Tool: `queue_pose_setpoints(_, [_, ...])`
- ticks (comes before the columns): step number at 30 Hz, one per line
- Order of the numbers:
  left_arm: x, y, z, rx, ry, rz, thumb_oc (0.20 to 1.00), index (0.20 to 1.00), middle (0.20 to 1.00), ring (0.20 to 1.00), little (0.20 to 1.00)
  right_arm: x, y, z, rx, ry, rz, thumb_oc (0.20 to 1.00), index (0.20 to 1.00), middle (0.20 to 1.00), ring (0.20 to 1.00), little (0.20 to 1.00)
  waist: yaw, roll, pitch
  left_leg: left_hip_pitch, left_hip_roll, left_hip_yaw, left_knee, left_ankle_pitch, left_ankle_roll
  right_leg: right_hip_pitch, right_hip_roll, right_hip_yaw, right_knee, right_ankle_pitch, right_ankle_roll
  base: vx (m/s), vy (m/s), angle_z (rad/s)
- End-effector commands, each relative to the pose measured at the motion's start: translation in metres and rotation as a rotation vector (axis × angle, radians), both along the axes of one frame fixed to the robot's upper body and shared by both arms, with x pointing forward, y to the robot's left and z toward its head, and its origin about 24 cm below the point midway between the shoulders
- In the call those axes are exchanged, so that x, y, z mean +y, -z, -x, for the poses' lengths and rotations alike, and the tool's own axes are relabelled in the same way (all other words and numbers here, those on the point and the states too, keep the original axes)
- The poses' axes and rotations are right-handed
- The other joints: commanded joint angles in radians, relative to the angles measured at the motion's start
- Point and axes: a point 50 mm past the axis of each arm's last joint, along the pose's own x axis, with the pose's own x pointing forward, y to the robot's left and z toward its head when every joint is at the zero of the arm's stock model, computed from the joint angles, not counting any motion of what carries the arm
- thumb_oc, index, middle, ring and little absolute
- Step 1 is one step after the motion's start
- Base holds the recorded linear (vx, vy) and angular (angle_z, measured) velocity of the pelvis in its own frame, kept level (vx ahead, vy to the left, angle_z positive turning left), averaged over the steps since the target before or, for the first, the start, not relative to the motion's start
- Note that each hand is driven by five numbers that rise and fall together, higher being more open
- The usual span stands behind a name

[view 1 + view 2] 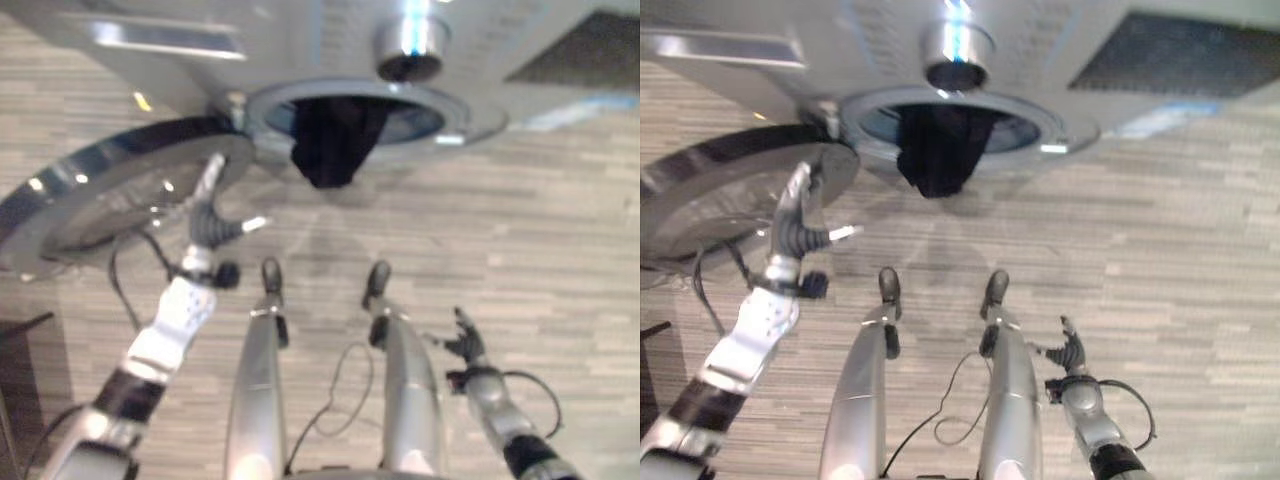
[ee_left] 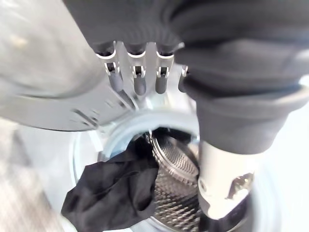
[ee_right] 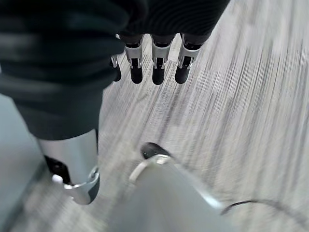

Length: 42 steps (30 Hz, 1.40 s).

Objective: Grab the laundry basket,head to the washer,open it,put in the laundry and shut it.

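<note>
The washer [image 1: 480,60] stands in front of me with its round door [image 1: 110,195] swung open to the left. A dark piece of laundry [image 1: 335,145] hangs out over the lower rim of the round opening [image 1: 440,115]. In the left wrist view the same dark cloth [image 2: 113,191] drapes over the rim in front of the ribbed metal drum [image 2: 176,183]. My left hand [image 1: 207,215] is raised at the door's inner edge, open, with straight fingers [image 2: 139,79] reaching toward it. My right hand [image 1: 467,345] hangs low on the right, open and holding nothing, its fingers [image 3: 157,63] over the floor.
A chrome knob [image 1: 410,45] sits above the washer's opening, and a drawer front [image 1: 165,38] lies to its left. Pale wood-look flooring [image 1: 560,230] spreads in front of the machine. A dark object [image 1: 20,370] shows at the left edge.
</note>
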Motion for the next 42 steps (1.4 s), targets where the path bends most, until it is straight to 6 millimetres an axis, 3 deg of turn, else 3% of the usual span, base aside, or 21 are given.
queue_pose_setpoints(1, [-0.034,-0.023,-0.003,-0.046,0.319,0.110,1.000,1.000,1.000,1.000,1.000,-0.039,-0.013,-0.020,0.035,0.136,0.063,1.000,1.000,1.000,1.000,1.000,0.047,0.042,-0.016,-0.018,-0.063,0.014,-0.149,0.099,0.064,0.061,-0.015,-0.035,0.173,-0.162,0.027,0.11,-0.009,0.38])
queue_pose_setpoints(3, [-0.031,-0.004,0.010,0.060,0.369,0.071,1.000,1.000,1.000,1.000,1.000,-0.058,-0.014,-0.022,0.098,0.223,0.091,1.000,1.000,1.000,1.000,1.000,0.104,0.063,-0.016,0.016,-0.093,0.005,-0.140,0.077,0.078,0.119,-0.038,-0.049,0.163,-0.156,0.038,0.08,0.057,0.32])
queue_pose_setpoints(4, [-0.031,-0.004,0.010,0.061,0.369,0.072,1.000,1.000,1.000,1.000,1.000,-0.058,-0.014,-0.022,0.098,0.222,0.090,1.000,1.000,1.000,1.000,1.000,0.102,0.063,-0.015,0.017,-0.093,0.004,-0.139,0.075,0.078,0.121,-0.039,-0.050,0.163,-0.156,0.039,0.08,0.061,0.23])
queue_pose_setpoints(5, [-0.025,0.012,0.013,0.148,0.355,0.088,1.000,1.000,1.000,1.000,1.000,-0.061,-0.012,-0.020,0.129,0.235,0.079,1.000,1.000,1.000,1.000,1.000,0.125,0.065,-0.018,0.032,-0.110,0.004,-0.121,0.051,0.087,0.168,-0.055,-0.065,0.151,-0.154,0.046,0.06,0.039,0.21])
queue_pose_setpoints(8, [-0.018,0.016,0.017,0.176,0.346,0.061,1.000,1.000,1.000,1.000,1.000,-0.064,-0.012,-0.020,0.143,0.250,0.071,1.000,1.000,1.000,1.000,1.000,0.140,0.066,-0.012,0.078,-0.134,0.000,-0.116,0.022,0.099,0.209,-0.068,-0.067,0.152,-0.141,0.058,0.11,0.087,0.26])
queue_pose_setpoints(9, [-0.013,0.020,0.017,0.204,0.322,0.061,1.000,1.000,1.000,1.000,1.000,-0.064,-0.014,-0.023,0.141,0.241,0.064,1.000,1.000,1.000,1.000,1.000,0.143,0.072,0.000,0.130,-0.156,-0.008,-0.118,-0.004,0.124,0.188,-0.089,-0.039,0.238,-0.057,0.080,0.05,0.130,0.31])
queue_pose_setpoints(10, [-0.013,0.020,0.017,0.203,0.322,0.062,1.000,1.000,1.000,1.000,1.000,-0.064,-0.015,-0.023,0.140,0.240,0.065,1.000,1.000,1.000,1.000,1.000,0.142,0.070,0.004,0.134,-0.160,-0.005,-0.119,-0.005,0.127,0.187,-0.093,-0.034,0.243,-0.056,0.085,0.17,0.343,0.60])
queue_pose_setpoints(11, [-0.010,0.015,0.013,0.181,0.306,0.022,1.000,1.000,1.000,1.000,1.000,-0.072,-0.025,-0.032,0.111,0.266,0.052,1.000,1.000,1.000,1.000,1.000,0.123,0.113,0.046,0.208,-0.180,-0.025,-0.112,-0.028,0.172,0.094,-0.079,0.098,0.460,0.018,0.090,0.12,0.229,0.49])
queue_pose_setpoints(12, [-0.010,0.015,0.013,0.181,0.305,0.022,1.000,1.000,1.000,1.000,1.000,-0.072,-0.026,-0.032,0.111,0.266,0.052,1.000,1.000,1.000,1.000,1.000,0.123,0.113,0.047,0.209,-0.180,-0.024,-0.112,-0.028,0.172,0.094,-0.079,0.099,0.461,0.018,0.090,0.16,0.270,0.53])
queue_pose_setpoints(13, [-0.011,0.009,0.013,0.149,0.305,0.024,1.000,1.000,1.000,1.000,1.000,-0.071,-0.026,-0.033,0.102,0.272,0.042,1.000,1.000,1.000,1.000,1.000,0.115,0.131,0.067,0.234,-0.187,-0.027,-0.107,-0.036,0.171,0.059,-0.073,0.126,0.459,-0.011,0.073,0.09,-0.025,0.20])
queue_pose_setpoints(14, [-0.017,0.004,0.008,0.121,0.321,0.047,1.000,1.000,1.000,1.000,1.000,-0.073,-0.028,-0.034,0.087,0.300,0.018,1.000,1.000,1.000,1.000,1.000,0.106,0.141,0.097,0.247,-0.208,-0.044,-0.099,-0.045,0.153,0.060,-0.091,0.129,0.334,-0.043,0.066,0.13,-0.091,0.05])
queue_pose_setpoints(15, [-0.020,0.003,0.006,0.111,0.329,0.059,1.000,1.000,1.000,1.000,1.000,-0.074,-0.028,-0.034,0.089,0.311,0.014,1.000,1.000,1.000,1.000,1.000,0.102,0.146,0.108,0.254,-0.218,-0.059,-0.096,-0.051,0.143,0.069,-0.104,0.135,0.240,-0.038,0.067,0.10,-0.144,-0.04])
queue_pose_setpoints(16, [-0.021,0.003,0.006,0.110,0.330,0.059,1.000,1.000,1.000,1.000,1.000,-0.075,-0.028,-0.034,0.088,0.312,0.014,1.000,1.000,1.000,1.000,1.000,0.101,0.150,0.110,0.257,-0.216,-0.062,-0.097,-0.051,0.142,0.077,-0.102,0.129,0.233,-0.036,0.066,0.15,-0.206,0.25])
queue_pose_setpoints(17, [-0.032,0.000,0.003,0.083,0.362,0.094,1.000,1.000,1.000,1.000,1.000,-0.075,-0.028,-0.033,0.090,0.331,0.007,1.000,1.000,1.000,1.000,1.000,0.087,0.170,0.131,0.282,-0.237,-0.097,-0.105,-0.068,0.123,0.090,-0.121,0.169,0.044,0.032,0.087,0.15,-0.198,0.49])
queue_pose_setpoints(19, [-0.040,-0.003,0.002,0.065,0.395,0.119,1.000,1.000,1.000,1.000,1.000,-0.078,-0.027,-0.031,0.100,0.345,0.004,1.000,1.000,1.000,1.000,1.000,0.071,0.177,0.150,0.282,-0.258,-0.107,-0.093,-0.057,0.113,0.096,-0.156,0.187,-0.082,0.138,0.098,0.08,-0.218,0.55])
queue_pose_setpoints(21, [-0.045,-0.005,0.003,0.053,0.418,0.130,1.000,1.000,1.000,1.000,1.000,-0.078,-0.020,-0.022,0.134,0.349,0.007,1.000,1.000,1.000,1.000,1.000,0.076,0.166,0.148,0.275,-0.271,-0.115,-0.058,-0.095,0.093,0.190,-0.195,0.145,-0.192,0.149,0.123,0.11,-0.266,1.10])
queue_pose_setpoints(22, [-0.045,-0.004,0.003,0.051,0.410,0.137,1.000,1.000,1.000,1.000,1.000,-0.075,-0.016,-0.020,0.142,0.345,0.003,1.000,1.000,1.000,1.000,1.000,0.065,0.169,0.144,0.256,-0.280,-0.119,-0.054,-0.087,0.085,0.204,-0.198,0.118,-0.201,0.178,0.141,0.11,-0.260,1.09])
queue_pose_setpoints(24, [-0.044,-0.002,0.003,0.055,0.399,0.157,1.000,1.000,1.000,1.000,1.000,-0.076,-0.010,-0.012,0.181,0.357,0.004,1.000,1.000,1.000,1.000,1.000,0.066,0.175,0.130,0.250,-0.269,-0.128,-0.071,-0.077,0.076,0.212,-0.186,0.106,-0.208,0.178,0.141,0.02,-0.208,0.69])
queue_pose_setpoints(28, [-0.044,-0.002,0.005,0.054,0.388,0.172,1.000,1.000,1.000,1.000,1.000,-0.096,-0.018,-0.006,0.188,0.420,0.046,1.000,1.000,1.000,1.000,1.000,0.079,0.177,0.114,0.199,-0.238,-0.154,-0.113,-0.041,0.059,0.175,-0.160,0.072,-0.185,0.142,0.125,-0.01,-0.179,-0.13])
queue_pose_setpoints(33, [-0.052,-0.011,0.002,0.024,0.414,0.222,1.000,1.000,1.000,1.000,1.000,-0.103,-0.046,-0.033,0.088,0.430,0.066,1.000,1.000,1.000,1.000,1.000,0.090,0.175,0.137,0.175,-0.194,-0.165,-0.216,0.023,0.036,0.130,-0.122,0.050,-0.214,0.127,0.114,-0.03,-0.147,0.03])
queue_pose_setpoints(42, [-0.053,-0.022,0.001,-0.024,0.412,0.256,1.000,1.000,1.000,1.000,1.000,-0.109,-0.088,-0.067,-0.075,0.486,0.056,1.000,1.000,1.000,1.000,1.000,0.114,0.212,0.150,0.130,-0.187,-0.167,-0.264,0.062,0.023,0.080,-0.117,0.040,-0.211,0.114,0.109,-0.01,-0.018,0.02])
